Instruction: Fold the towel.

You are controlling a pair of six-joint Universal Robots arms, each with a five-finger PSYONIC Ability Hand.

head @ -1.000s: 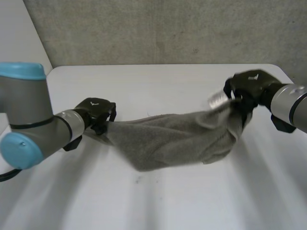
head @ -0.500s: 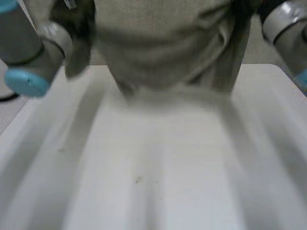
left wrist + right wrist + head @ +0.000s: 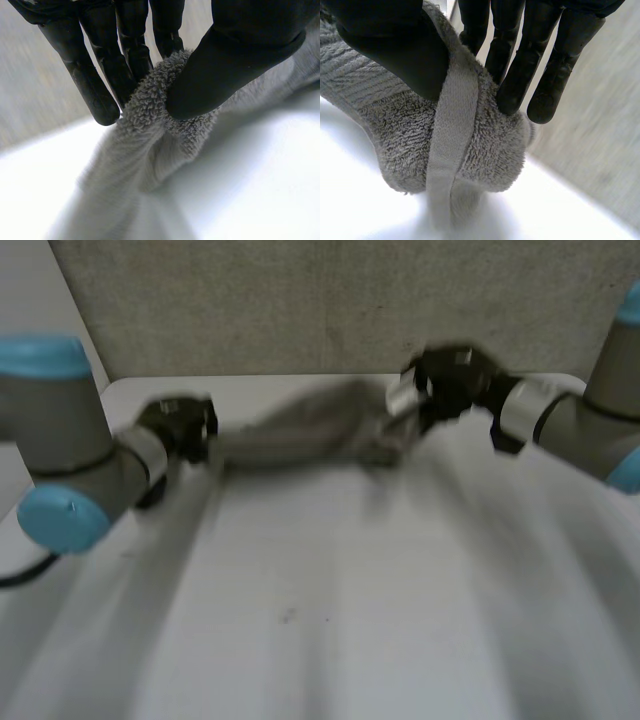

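Towel: the grey towel (image 3: pixel 300 435) hangs bunched into a loose rope between my two hands, over the far part of the worktop (image 3: pixel 320 640) and near the grey wall (image 3: pixel 330 300) behind it.
Towel against the worktop: it runs low and sags little. I cannot tell whether its middle touches the surface, because it is blurred in the head view.
Left hand: my left hand (image 3: pixel 178 425) has one end of the towel. In the left wrist view the thumb (image 3: pixel 235 55) presses a thick roll of terry against straight fingers (image 3: pixel 125 65), a firm pinch on a gathered end.
Right hand: my right hand (image 3: pixel 450 380) has the other end. In the right wrist view the thumb (image 3: pixel 395 45) clamps the hemmed band against the fingers (image 3: pixel 520 65), and a fat wad of cloth bulges below the pinch.
What carries it: my two hands alone; it lies in no bin or basket.
Step, as I judge it: this is the opening-out that precedes folding. The cloth is gathered, not flat, and no fold is made.
Progress: early, I think.
Next move calls for: setting the towel down flat on the open worktop nearer me, with both pinches firm and the pull even, so that it spreads instead of twisting.
Risk: both grips are on bunched cloth, not clean corners, so it may land creased and need regripping.
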